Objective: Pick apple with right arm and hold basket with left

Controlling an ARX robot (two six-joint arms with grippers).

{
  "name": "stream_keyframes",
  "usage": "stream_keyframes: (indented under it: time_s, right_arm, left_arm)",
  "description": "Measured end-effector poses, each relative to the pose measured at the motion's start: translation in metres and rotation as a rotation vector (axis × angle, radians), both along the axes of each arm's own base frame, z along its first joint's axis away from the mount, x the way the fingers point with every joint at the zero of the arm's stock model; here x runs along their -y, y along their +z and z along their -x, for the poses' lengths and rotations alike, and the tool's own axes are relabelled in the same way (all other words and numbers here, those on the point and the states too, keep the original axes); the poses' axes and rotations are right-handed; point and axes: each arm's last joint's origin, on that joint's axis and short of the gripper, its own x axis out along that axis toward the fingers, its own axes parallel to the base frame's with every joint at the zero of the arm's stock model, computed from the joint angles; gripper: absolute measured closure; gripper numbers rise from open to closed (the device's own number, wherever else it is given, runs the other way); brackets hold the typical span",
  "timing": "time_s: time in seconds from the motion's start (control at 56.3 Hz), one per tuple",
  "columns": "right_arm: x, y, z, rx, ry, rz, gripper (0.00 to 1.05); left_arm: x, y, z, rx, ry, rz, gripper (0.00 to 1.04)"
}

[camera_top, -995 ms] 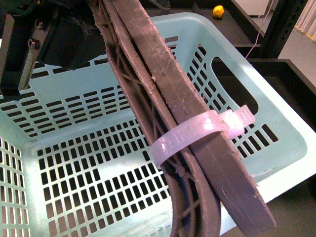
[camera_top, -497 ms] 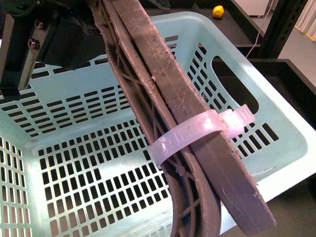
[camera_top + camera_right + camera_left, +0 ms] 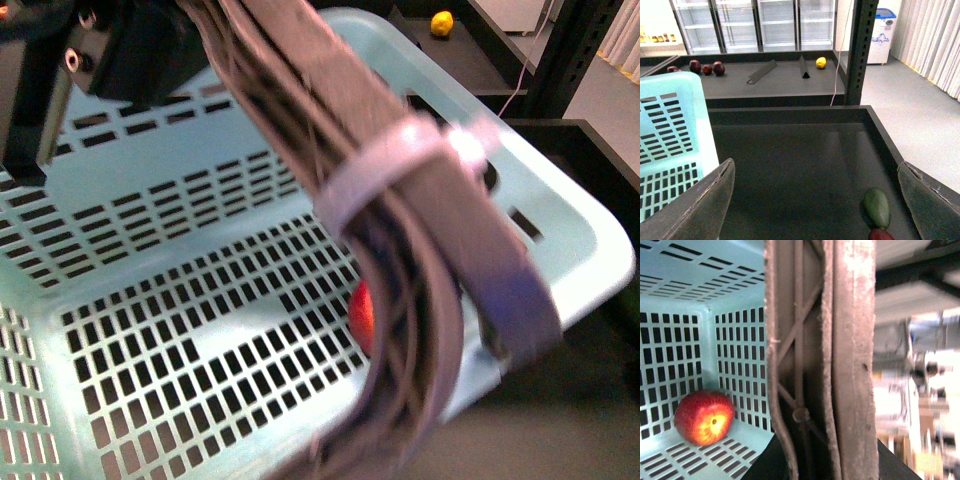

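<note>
Basically apple (image 3: 705, 417) sits in basket (image 3: 100, 190), left gripper (image 3: 455, 380) fingers closed on its handle, right gripper (image 3: 815, 205) spread empty, so steady the basket level or apple rolls.

It looks like a shop, or a mock-up of one. Well beyond the fingers (image 3: 705, 205) of the right gripper (image 3: 815, 167) stands a row of glass-door fridges (image 3: 760, 25) with white shelves, and a chest freezer (image 3: 883, 30) with a blue lid beside a long curtain (image 3: 935, 40). Between fingers and fridges lie dark display trays (image 3: 790, 165) by a black steel post (image 3: 858, 50), with loose fruit (image 3: 706, 67) on them.
</note>
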Motion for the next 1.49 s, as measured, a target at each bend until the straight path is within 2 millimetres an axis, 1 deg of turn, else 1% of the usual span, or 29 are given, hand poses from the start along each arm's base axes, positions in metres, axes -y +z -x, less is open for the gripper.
stream_keyframes:
  time_s: [0.071, 0.16, 0.178, 0.213, 0.231, 0.284, 0.302, 0.355, 0.391, 0.533, 0.64, 0.746, 0.888, 1.03, 1.155, 1.332, 1.368, 1.404, 1.421, 1.475, 1.492]
  right_arm:
    - [0.000, 0.000, 0.000, 0.001, -0.001, 0.000, 0.09]
    - [0.000, 0.000, 0.000, 0.001, -0.003, 0.000, 0.09]
    - [0.000, 0.000, 0.000, 0.001, -0.003, 0.000, 0.09]
    - [0.000, 0.000, 0.000, 0.001, -0.003, 0.000, 0.09]
    - [0.000, 0.000, 0.000, 0.001, -0.003, 0.000, 0.09]
    - [0.000, 0.000, 0.000, 0.001, 0.000, 0.000, 0.09]
    - [0.000, 0.000, 0.000, 0.001, 0.000, 0.000, 0.09]
    - [0.000, 0.000, 0.000, 0.001, 0.000, 0.000, 0.09]
    - [0.000, 0.000, 0.000, 0.001, -0.001, 0.000, 0.09]
    - [0.000, 0.000, 0.000, 0.001, -0.001, 0.000, 0.09]
    - [0.000, 0.000, 0.000, 0.001, -0.001, 0.000, 0.09]
    - [0.000, 0.000, 0.000, 0.001, -0.001, 0.000, 0.09]
    - [0.000, 0.000, 0.000, 0.001, -0.001, 0.000, 0.09]
    - [0.000, 0.000, 0.000, 0.001, -0.001, 0.000, 0.09]
    - [0.000, 0.000, 0.000, 0.001, -0.001, 0.000, 0.09]
    - [0.000, 0.000, 0.000, 0.001, -0.001, 0.000, 0.09]
    - [0.000, 0.000, 0.000, 0.001, -0.001, 0.000, 0.09]
    - [0.000, 0.000, 0.000, 0.001, -0.001, 0.000, 0.09]
    - [0.000, 0.000, 0.000, 0.001, -0.001, 0.000, 0.09]
    - [0.000, 0.000, 0.000, 0.001, -0.001, 0.000, 0.09]
    - [0.000, 0.000, 0.000, 0.001, -0.001, 0.000, 0.09]
  left_arm:
    - [-0.015, 0.003, -0.008, 0.024, 0.174, 0.038, 0.89]
    - [-0.036, 0.004, -0.019, 0.041, 0.314, 0.071, 0.89]
    - [-0.045, 0.003, -0.024, 0.045, 0.358, 0.088, 0.89]
    - [-0.056, 0.002, -0.031, 0.046, 0.409, 0.107, 0.89]
    - [-0.064, 0.000, -0.035, 0.044, 0.442, 0.118, 0.89]
    - [-0.077, -0.006, -0.043, 0.026, 0.489, 0.150, 0.89]
    - [-0.083, -0.012, -0.048, 0.009, 0.510, 0.164, 0.89]
    - [-0.095, -0.025, -0.057, -0.031, 0.548, 0.178, 0.89]
    - [-0.101, -0.035, -0.063, -0.066, 0.565, 0.184, 0.89]
    - [-0.116, -0.063, -0.076, -0.158, 0.616, 0.198, 0.89]
    - [-0.125, -0.075, -0.082, -0.186, 0.648, 0.224, 0.89]
    - [-0.138, -0.088, -0.089, -0.196, 0.726, 0.253, 0.89]
    - [-0.144, -0.102, -0.093, -0.217, 0.764, 0.249, 0.89]
    - [-0.143, -0.109, -0.092, -0.239, 0.760, 0.248, 0.89]
    - [-0.143, -0.112, -0.089, -0.270, 0.764, 0.237, 0.89]
    - [-0.143, -0.111, -0.084, -0.307, 0.781, 0.234, 0.89]
    - [-0.143, -0.110, -0.083, -0.313, 0.779, 0.239, 0.86]
    - [-0.142, -0.110, -0.080, -0.324, 0.779, 0.238, 0.79]
    - [-0.142, -0.110, -0.080, -0.327, 0.779, 0.237, 0.77]
    - [-0.140, -0.107, -0.072, -0.340, 0.778, 0.242, 0.62]
    - [-0.139, -0.106, -0.071, -0.341, 0.777, 0.242, 0.61]
